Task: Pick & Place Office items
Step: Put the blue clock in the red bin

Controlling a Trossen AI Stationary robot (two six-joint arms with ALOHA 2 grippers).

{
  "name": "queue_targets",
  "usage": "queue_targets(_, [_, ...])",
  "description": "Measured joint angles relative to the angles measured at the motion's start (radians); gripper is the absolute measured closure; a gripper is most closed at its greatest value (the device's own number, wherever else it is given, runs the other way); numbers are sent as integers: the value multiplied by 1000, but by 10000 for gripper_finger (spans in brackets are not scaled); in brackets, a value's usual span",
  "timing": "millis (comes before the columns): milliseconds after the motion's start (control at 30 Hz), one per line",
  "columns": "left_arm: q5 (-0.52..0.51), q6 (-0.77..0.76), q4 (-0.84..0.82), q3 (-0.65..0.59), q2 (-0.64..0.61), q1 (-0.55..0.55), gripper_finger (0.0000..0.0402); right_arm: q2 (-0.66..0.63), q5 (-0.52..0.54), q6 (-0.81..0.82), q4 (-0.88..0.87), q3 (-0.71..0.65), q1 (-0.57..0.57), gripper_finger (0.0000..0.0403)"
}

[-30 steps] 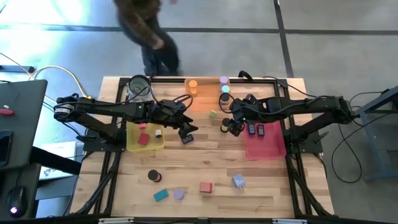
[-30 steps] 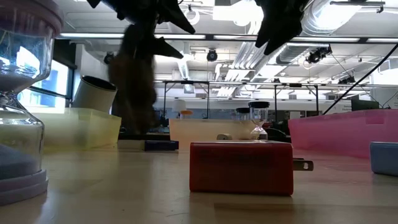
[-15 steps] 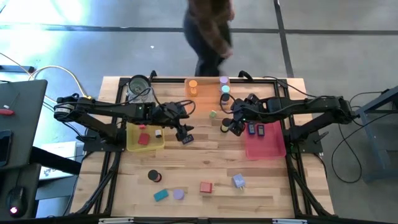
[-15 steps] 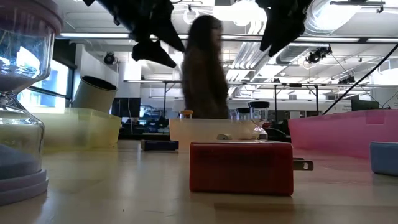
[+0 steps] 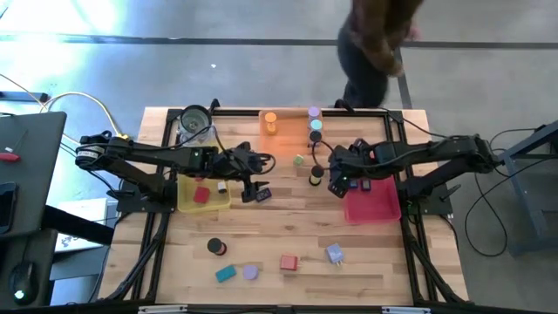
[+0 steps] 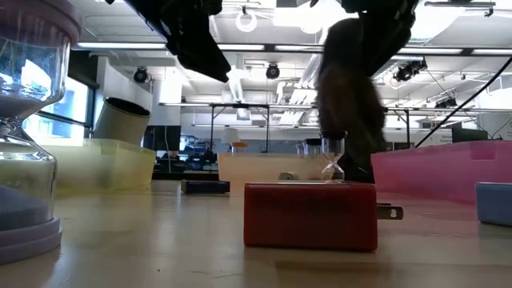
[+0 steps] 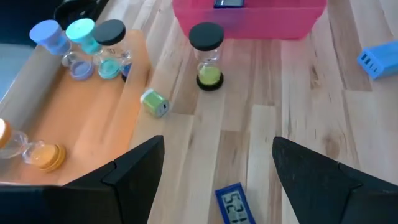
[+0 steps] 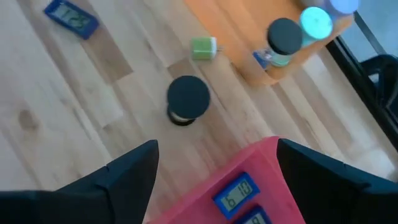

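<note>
Low view: I only get a motion-blurred person (image 6: 352,88) upper right, partly hidden by an arm. Hourglass (image 6: 24,128) cut off at left edge, blue block (image 6: 494,203) at right edge. High view: person (image 5: 375,44) cropped at top.

The blue clock (image 8: 236,190) in the pink tray (image 8: 205,186) reads 6:10.
</note>
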Motion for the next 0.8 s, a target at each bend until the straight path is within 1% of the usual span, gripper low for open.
queue_targets(100, [3,-9,-16,0,7,-4,110,0,2,1,0,0,18,88])
queue_targets(200, [5,-23,-98,-1,19,-7,110,0,3,27,0,0,33,88])
queue_targets(333, [7,-89,-180,-2,48,-14,110,0,3,62,-4,0,58,88])
queue_targets(600, [17,-104,-174,-1,81,-52,110,0,4,108,-33,0,142,88])
queue_targets(700, [16,-103,-172,-1,83,-61,110,0,27,149,-37,0,170,88])
queue_targets(800, [16,-57,-178,-1,84,-63,110,0,53,186,-49,0,187,88])
